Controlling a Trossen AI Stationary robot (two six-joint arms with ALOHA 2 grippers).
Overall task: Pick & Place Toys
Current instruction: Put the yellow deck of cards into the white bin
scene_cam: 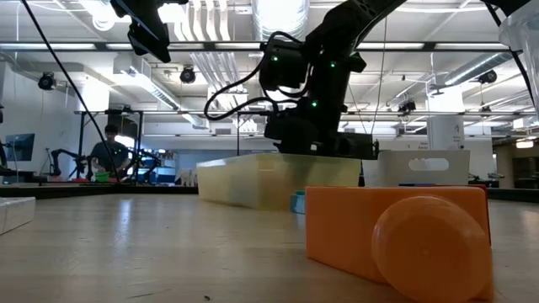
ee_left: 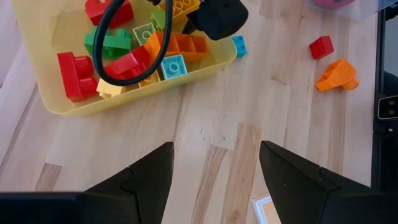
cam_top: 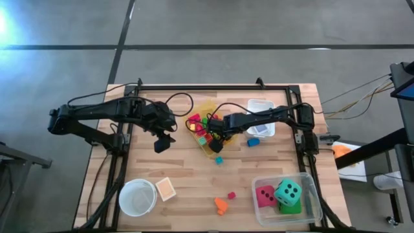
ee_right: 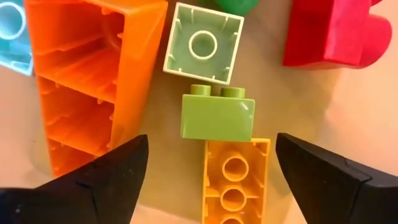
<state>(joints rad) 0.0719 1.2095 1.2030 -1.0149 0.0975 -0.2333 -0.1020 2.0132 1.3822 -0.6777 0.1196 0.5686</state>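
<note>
A wooden bench [cam_top: 187, 178] is seen from above, with two dark arms reaching in from either side.

At the left, the left hand [cam_top: 163, 144] hovers above bare wood just beside the yellow bin [cam_top: 208, 150]. Its fingers [ee_left: 149, 177] are parted to a middling gap and nothing is held between them. Nearer the front edge, a round white bowl [cam_top: 137, 197] sits with a small orange-and-white tile [cam_top: 166, 188] beside it.

In the middle, the yellow bin holds a heap of toy blocks [cam_top: 200, 126] in red, green, orange and yellow. The right hand [cam_top: 216, 145] is lowered into this bin. In its wrist view the fingers [ee_right: 112, 174] are spread wide and empty, and a light green brick [ee_right: 217, 117] and a yellow-orange brick [ee_right: 235, 174] lie between them on the bin floor. A tall orange block [ee_right: 87, 81] lies to one side.

Just outside the bin lies a small teal block [cam_top: 219, 160]. Further toward the front, a red block [cam_top: 231, 195] and an orange piece [cam_top: 221, 205] lie loose on the wood.

At the right, a white bin [cam_top: 261, 116] has a blue block [cam_top: 253, 142] beside it, and a clear bin [cam_top: 310, 194] holds three dotted dice [cam_top: 284, 193].

The step appears to be a release into the yellow bin. The right hand is best lifted straight up with its fingers kept wide, so that no neighbouring brick is snagged, before a loose block is approached.
</note>
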